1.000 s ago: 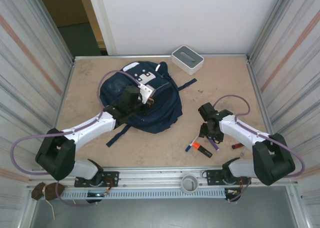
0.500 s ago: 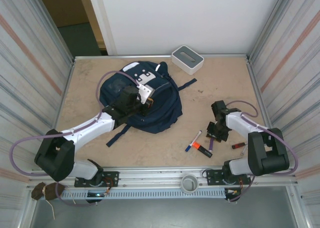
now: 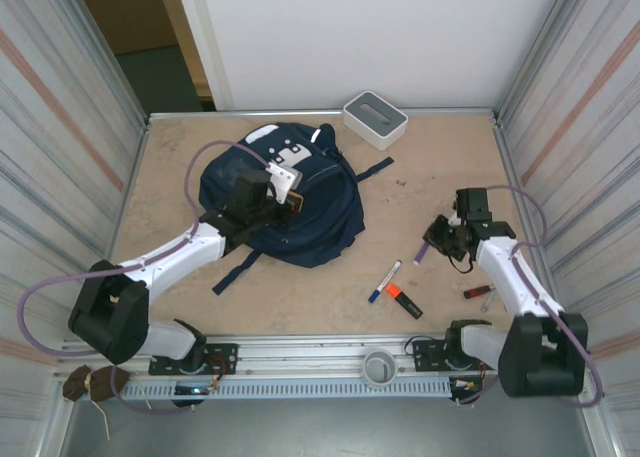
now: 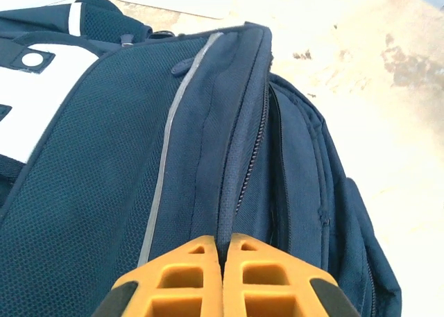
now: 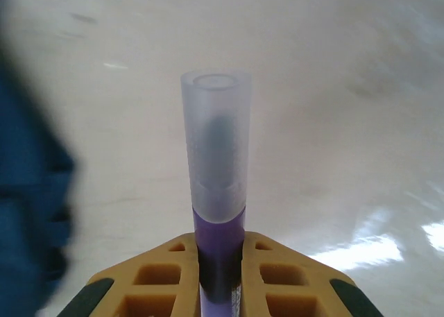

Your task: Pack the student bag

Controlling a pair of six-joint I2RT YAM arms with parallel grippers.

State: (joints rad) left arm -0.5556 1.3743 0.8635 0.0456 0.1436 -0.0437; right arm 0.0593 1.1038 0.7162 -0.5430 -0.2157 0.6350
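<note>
The student bag (image 3: 310,212), a navy backpack with white patches, lies at the table's left centre. My left gripper (image 3: 293,203) rests on top of it. In the left wrist view that gripper (image 4: 223,242) is shut, pinching a ridge of the student bag (image 4: 125,157) next to its zipper. My right gripper (image 3: 437,243) hangs above the table right of the bag. In the right wrist view the gripper (image 5: 220,251) is shut on a purple marker (image 5: 216,157) with a frosted cap that sticks out forward. The bag (image 5: 28,192) blurs at the left edge.
A blue marker (image 3: 385,280) and an orange highlighter (image 3: 404,299) lie near the front centre. A small red item (image 3: 477,291) lies by the right arm. A white-grey box (image 3: 375,118) stands at the back. Metal walls flank both sides. A dark strap (image 3: 237,270) trails from the bag.
My right gripper has closed on the purple marker, lifted it from beside the other pens and swung right and back. The left gripper has held its pinch on the bag.
</note>
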